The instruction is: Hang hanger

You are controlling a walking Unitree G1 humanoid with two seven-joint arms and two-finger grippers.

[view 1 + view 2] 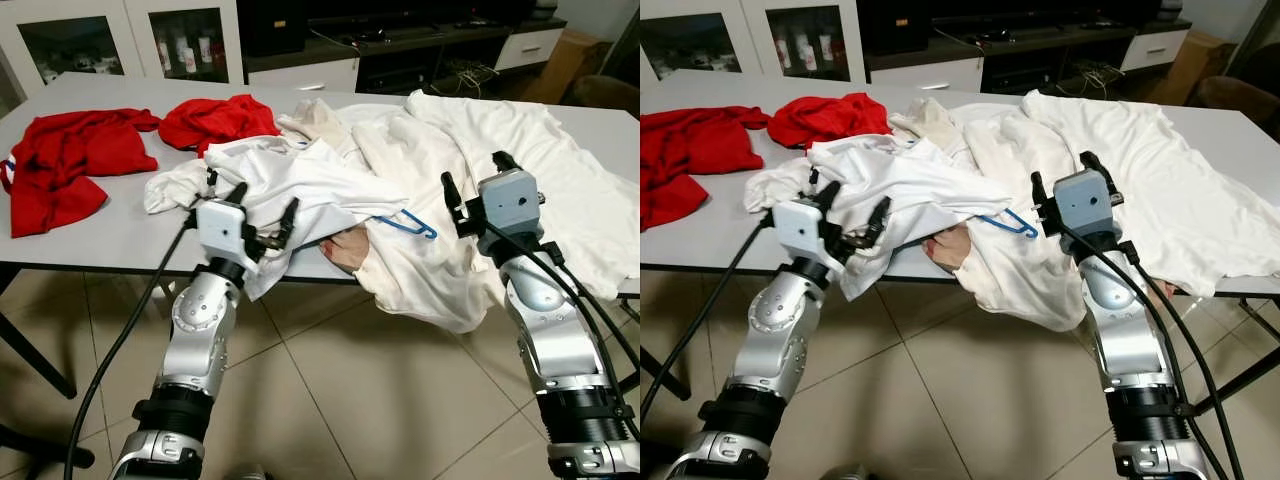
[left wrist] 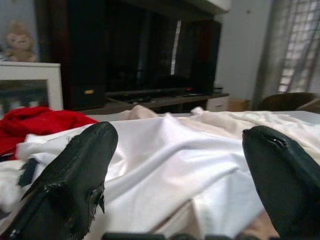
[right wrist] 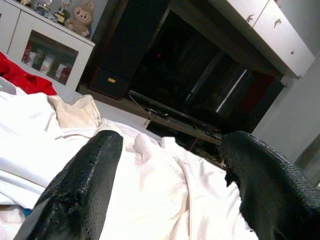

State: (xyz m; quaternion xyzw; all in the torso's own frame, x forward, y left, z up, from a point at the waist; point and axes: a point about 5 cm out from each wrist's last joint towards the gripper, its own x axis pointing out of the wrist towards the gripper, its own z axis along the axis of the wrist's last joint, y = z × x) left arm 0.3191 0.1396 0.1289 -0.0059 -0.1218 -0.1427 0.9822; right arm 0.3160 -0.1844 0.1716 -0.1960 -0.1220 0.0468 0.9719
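A blue hanger [image 1: 407, 224] pokes out from under a pile of white clothes [image 1: 330, 175] at the front edge of the grey table [image 1: 120, 235]. A piece of brownish cloth shows beneath the white cloth, just left of the hanger. My left gripper [image 1: 263, 205] is open, raised over the white cloth left of the brownish piece. My right gripper [image 1: 475, 175] is open too, raised over the white cloth to the right of the hanger. The hanger's body is hidden under the cloth. Nothing is held between the fingers [image 2: 75, 175] of either gripper.
Red garments [image 1: 75, 160] lie on the left part of the table, and a large white sheet [image 1: 560, 190] covers the right. White cabinets [image 1: 130, 40] and a dark TV unit [image 1: 400, 40] stand behind. The floor [image 1: 350, 400] below is tiled.
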